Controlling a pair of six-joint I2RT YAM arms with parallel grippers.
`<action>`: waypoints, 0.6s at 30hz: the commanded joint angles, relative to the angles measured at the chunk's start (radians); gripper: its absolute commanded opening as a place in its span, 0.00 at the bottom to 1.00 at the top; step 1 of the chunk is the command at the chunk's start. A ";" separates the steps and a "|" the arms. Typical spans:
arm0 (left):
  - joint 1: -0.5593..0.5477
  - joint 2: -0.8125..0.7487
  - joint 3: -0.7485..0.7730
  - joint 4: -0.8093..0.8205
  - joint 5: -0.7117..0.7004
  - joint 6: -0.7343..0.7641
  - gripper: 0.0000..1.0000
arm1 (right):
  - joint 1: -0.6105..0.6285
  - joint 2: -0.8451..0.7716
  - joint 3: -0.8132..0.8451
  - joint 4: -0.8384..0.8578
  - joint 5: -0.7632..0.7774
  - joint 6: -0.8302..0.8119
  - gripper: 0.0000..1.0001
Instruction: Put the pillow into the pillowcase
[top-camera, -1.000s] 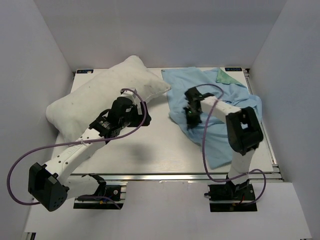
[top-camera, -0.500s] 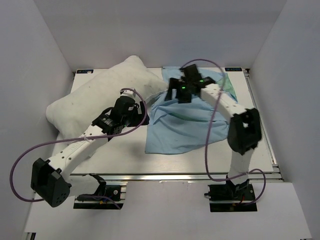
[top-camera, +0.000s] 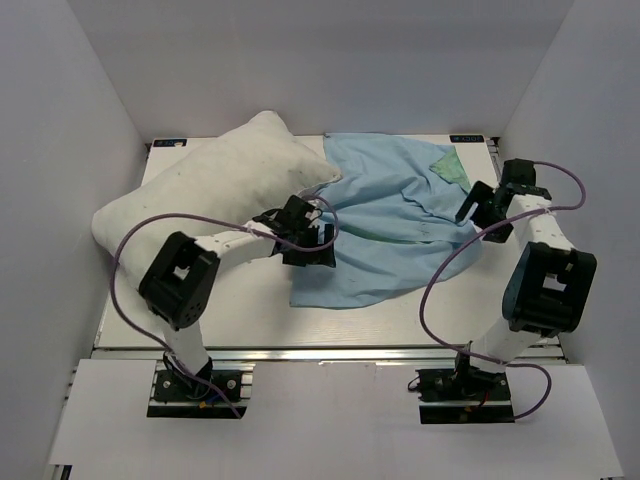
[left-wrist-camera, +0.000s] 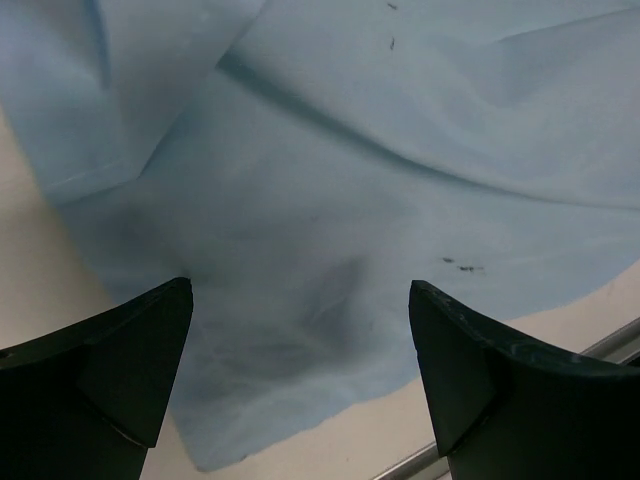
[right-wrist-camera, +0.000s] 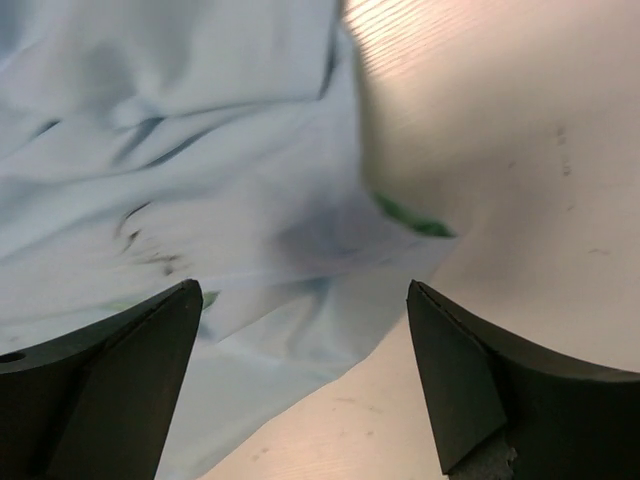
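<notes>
The pillow (top-camera: 215, 178), plump and white, lies at the back left of the table. The pillowcase (top-camera: 390, 215) is spread flat across the middle, light blue side up, with a green patterned corner (top-camera: 451, 165) folded over at the back right. My left gripper (top-camera: 320, 246) hovers open over the pillowcase's left edge, just off the pillow's near corner. In the left wrist view the left gripper (left-wrist-camera: 300, 370) has mostly blue pillowcase (left-wrist-camera: 330, 200) below it. My right gripper (top-camera: 472, 208) is open beside the cloth's right edge. The right wrist view shows the right gripper (right-wrist-camera: 305, 385) empty above the pillowcase (right-wrist-camera: 180, 170).
The pale table (top-camera: 250, 310) is walled in by white panels on the left, back and right. A metal rail (top-camera: 330, 350) runs along the near edge. Purple cables loop from both arms. Bare table (right-wrist-camera: 500, 150) shows right of the cloth.
The right gripper opened, let go of the pillowcase and swung out to the right edge. The cloth now lies spread out. The left arm folded in, its gripper moving right onto the cloth's left edge.
</notes>
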 joint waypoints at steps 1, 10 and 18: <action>-0.007 0.076 0.095 0.044 0.051 0.022 0.98 | -0.023 0.040 0.007 0.065 -0.039 -0.101 0.88; 0.089 0.458 0.510 -0.099 -0.101 0.039 0.98 | -0.026 0.134 -0.050 -0.001 0.130 -0.046 0.84; 0.166 0.762 0.974 -0.165 0.024 0.142 0.98 | 0.009 0.013 -0.295 0.083 -0.072 0.046 0.03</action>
